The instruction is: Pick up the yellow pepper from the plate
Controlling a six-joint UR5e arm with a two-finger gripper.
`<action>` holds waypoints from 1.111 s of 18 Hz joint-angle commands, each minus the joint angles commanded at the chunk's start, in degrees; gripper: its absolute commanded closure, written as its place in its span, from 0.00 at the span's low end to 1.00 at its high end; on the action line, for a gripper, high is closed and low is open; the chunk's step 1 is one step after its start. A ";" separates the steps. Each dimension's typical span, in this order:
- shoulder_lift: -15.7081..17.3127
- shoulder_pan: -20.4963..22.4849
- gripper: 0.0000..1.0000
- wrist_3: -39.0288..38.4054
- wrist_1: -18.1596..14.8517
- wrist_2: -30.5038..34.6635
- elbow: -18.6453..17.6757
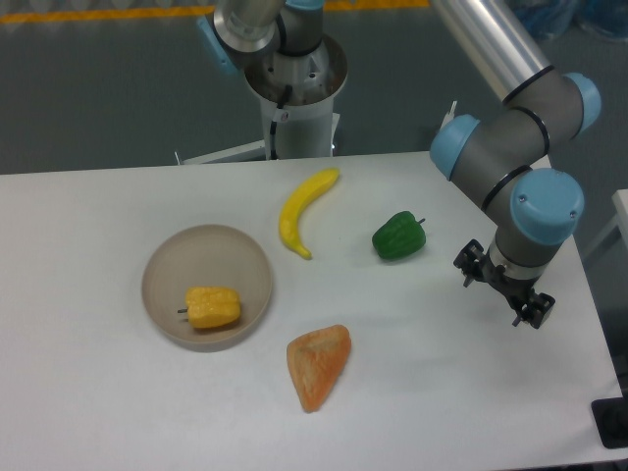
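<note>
The yellow pepper (213,307) lies on its side in the lower middle of the round beige plate (167,257), with its short dark stem pointing left. The plate sits on the left part of the white table. My gripper (502,287) is far to the right, near the table's right edge, well away from the plate. Its black body shows below the blue-capped wrist. The fingers are spread apart, and I see nothing held.
A long yellow banana (302,210) lies right of the plate, towards the back. A green pepper (398,236) sits between the banana and my gripper. An orange wedge-shaped piece (319,365) lies in front, right of the plate. The arm's base (294,88) stands behind the table.
</note>
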 joint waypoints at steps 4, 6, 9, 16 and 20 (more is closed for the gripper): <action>0.00 -0.09 0.00 -0.09 -0.09 -0.09 0.00; 0.26 -0.44 0.00 -1.05 -0.26 0.00 -0.09; 2.36 -2.63 0.00 -3.16 -2.80 -1.31 -1.84; 6.06 -16.50 0.00 -12.73 -3.16 -3.69 -7.38; 6.06 -24.42 0.00 -17.22 -2.20 -4.74 -8.44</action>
